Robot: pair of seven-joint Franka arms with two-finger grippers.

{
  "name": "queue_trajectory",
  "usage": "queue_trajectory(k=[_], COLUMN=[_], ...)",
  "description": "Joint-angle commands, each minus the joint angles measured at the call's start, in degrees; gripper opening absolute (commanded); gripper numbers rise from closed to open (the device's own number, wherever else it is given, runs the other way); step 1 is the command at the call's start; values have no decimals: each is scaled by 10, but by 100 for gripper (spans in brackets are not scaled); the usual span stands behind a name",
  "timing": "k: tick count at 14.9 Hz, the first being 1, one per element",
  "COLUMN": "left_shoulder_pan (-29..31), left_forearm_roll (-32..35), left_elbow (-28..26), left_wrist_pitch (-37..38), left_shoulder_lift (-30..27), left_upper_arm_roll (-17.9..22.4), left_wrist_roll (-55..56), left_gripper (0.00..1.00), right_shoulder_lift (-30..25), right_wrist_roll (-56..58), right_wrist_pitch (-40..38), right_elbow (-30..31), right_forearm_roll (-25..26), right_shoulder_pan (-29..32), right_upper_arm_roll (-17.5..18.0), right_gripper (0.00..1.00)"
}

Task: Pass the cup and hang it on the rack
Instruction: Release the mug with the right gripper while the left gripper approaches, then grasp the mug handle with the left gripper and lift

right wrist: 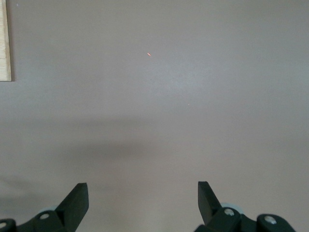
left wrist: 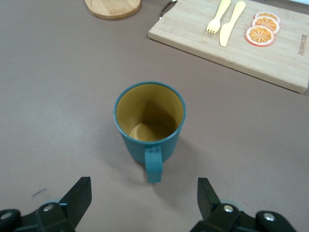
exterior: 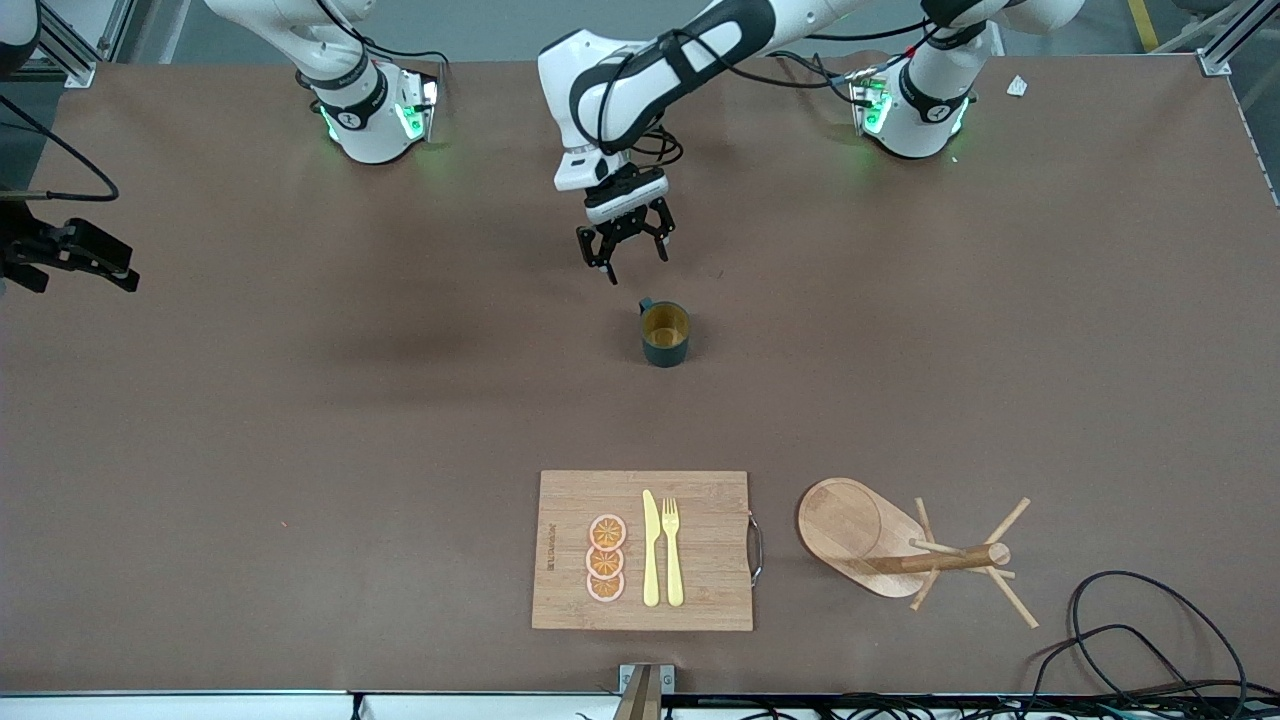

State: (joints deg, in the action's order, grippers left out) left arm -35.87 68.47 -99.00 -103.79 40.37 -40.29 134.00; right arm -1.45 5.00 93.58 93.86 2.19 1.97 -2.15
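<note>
Cutting board (exterior: 642, 550), upright cup (exterior: 664, 333), rack (exterior: 880, 540)

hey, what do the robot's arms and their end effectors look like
Both arms are glossy white with black joint bands and loose black cables; their bases glow green. The left end effector is black with two angular fingers under a white wrist block. The right end effector is black too.

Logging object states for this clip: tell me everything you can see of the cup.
The cup is a small dark teal cylinder with a yellowish-orange inside and a small side handle. It looks empty and stands upright on the bare brown table, mouth up, farther from the front camera than the cutting board. Nothing touches it; the left tool hangs open by its handle side.
</note>
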Motion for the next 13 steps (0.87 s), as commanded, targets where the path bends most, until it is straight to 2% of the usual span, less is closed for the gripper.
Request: queue_trajectory(k=[1,4,9,13], left_shoulder_pan=[-60,-101,-104,-104], left_forearm_roll=[16,14,16,15], left_elbow=[42,53,74,79], left_wrist_pitch=[32,32,32,32], left_shoulder_lift=[26,37,51,54], left_upper_arm_roll=[56,107,109,124], left_wrist_roll=[8,11,18,15], left_gripper=[89,86,72,67], right_shoulder_lift=[-3,-3,-3,-3], right_wrist_roll=[9,9,9,9], right_wrist_pitch=[-5,-4,-4,-4], right_elbow=[-1,-1,-2,-2], right_forearm_roll=[1,1,1,1], right_shoulder_pan=[9,9,10,8], right_upper_arm_roll=[5,5,5,5], right_gripper=[100,100,100,100])
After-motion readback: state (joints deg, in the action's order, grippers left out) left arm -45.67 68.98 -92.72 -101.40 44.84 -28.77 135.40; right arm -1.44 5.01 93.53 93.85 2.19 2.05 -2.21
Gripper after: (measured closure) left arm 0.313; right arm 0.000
